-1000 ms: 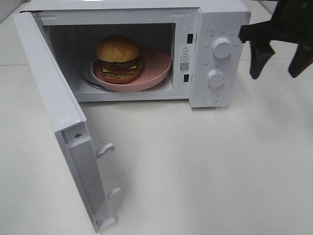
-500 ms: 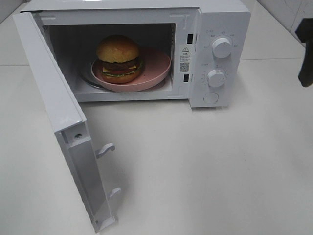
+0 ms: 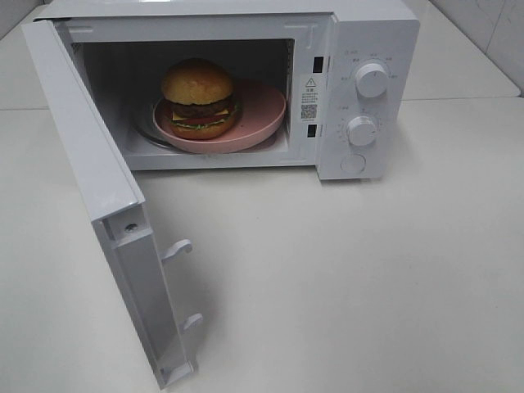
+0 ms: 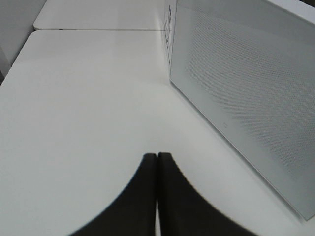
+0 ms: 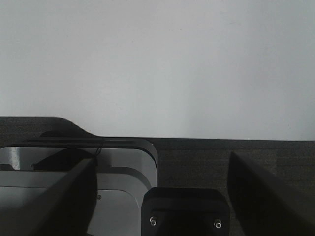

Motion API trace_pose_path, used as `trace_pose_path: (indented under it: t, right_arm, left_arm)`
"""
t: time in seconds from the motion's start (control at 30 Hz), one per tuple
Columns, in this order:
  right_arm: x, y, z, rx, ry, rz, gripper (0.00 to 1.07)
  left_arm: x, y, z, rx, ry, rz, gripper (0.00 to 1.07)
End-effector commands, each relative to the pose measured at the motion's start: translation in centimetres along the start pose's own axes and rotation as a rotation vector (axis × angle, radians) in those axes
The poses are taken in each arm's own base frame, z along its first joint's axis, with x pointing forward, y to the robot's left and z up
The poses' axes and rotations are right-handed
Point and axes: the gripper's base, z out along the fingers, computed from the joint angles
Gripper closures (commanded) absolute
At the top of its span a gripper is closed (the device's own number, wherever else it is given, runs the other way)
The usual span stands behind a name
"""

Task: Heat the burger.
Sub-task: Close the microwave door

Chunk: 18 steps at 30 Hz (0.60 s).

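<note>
Though the burger (image 3: 197,98) hides part of its plate (image 3: 268,102), left gripper (image 4: 157,162) is together; right gripper (image 5: 162,158) apart.

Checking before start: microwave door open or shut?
Open. The door stands swung out wide, burger visible inside on the plate.

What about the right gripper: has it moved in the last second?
Yes. The right gripper was beside the upper knob; it has drawn off rightward, out of the high view.

Black tapered fingers (image 5: 261,196) (two small screws (image 5: 153,221) between)
</note>
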Motion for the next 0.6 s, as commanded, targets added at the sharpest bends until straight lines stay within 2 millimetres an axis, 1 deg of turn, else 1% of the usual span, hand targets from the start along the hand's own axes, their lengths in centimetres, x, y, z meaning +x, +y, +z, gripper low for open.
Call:
trace_pose_path:
  t: [0.03,0.07,0.1,0.13,0.17,0.23,0.27,0.3,0.33,0.37,0.4,0.43,0.5,0.53,0.6]
  right_arm:
    - [1.6,-0.2,0.6,0.005,-0.024,-0.018,0.36]
    - [2.8,-0.4,0.8,0.001,-0.061,-0.018,0.36]
    - [3.3,-0.4,1.0,-0.001,-0.076,-0.018,0.36]
    - [3.3,-0.4,1.0,-0.001,-0.076,-0.018,0.36]
    - [4.0,-0.4,0.5,-0.015,-0.149,-0.015,0.36]
    - [4.2,-0.4,0.2,-0.019,-0.182,-0.015,0.36]
    - [4.8,-0.5,-0.5,-0.026,-0.263,-0.018,0.36]
    - [5.0,-0.5,-0.8,-0.030,-0.305,-0.021,0.36]
    - [5.0,-0.5,-0.8,-0.030,-0.305,-0.021,0.36]
    - [5.5,-0.6,-1.2,-0.035,-0.379,-0.035,0.36]
    - [5.9,-0.6,-1.3,-0.036,-0.414,-0.042,0.36]
    - [5.9,-0.6,-1.3,-0.036,-0.414,-0.042,0.36]
    - [7.2,-0.8,-2.1,-0.045,-0.528,-0.047,0.36]
    - [7.2,-0.8,-2.1,-0.045,-0.528,-0.047,0.36]
    - [8.4,-0.9,-2.9,-0.048,-0.627,-0.061,0.37]
  left_arm:
    - [0.1,0.0,-0.2,0.000,-0.027,-0.003,1.07]
    - [0.1,0.0,-0.2,0.000,-0.027,-0.003,1.07]
    - [0.1,0.0,-0.2,0.000,-0.027,-0.003,1.07]
    - [0.1,0.0,-0.2,0.000,-0.027,-0.003,1.07]
    - [0.1,0.0,-0.2,0.000,-0.027,-0.003,1.07]
    - [0.1,0.0,-0.2,0.000,-0.027,-0.003,1.07]
    - [0.1,0.0,-0.2,0.000,-0.027,-0.003,1.07]
    - [0.1,0.0,-0.2,0.000,-0.027,-0.003,1.07]
    - [0.1,0.0,-0.2,0.000,-0.027,-0.003,1.07]
    - [0.1,0.0,-0.2,0.000,-0.027,-0.003,1.07]
    - [0.1,0.0,-0.2,0.000,-0.027,-0.003,1.07]
    - [0.1,0.0,-0.2,0.000,-0.027,-0.003,1.07]
    - [0.1,0.0,-0.2,0.000,-0.027,-0.003,1.07]
    - [0.1,0.0,-0.2,0.000,-0.027,-0.003,1.07]
    - [0.1,0.0,-0.2,0.000,-0.027,-0.003,1.07]
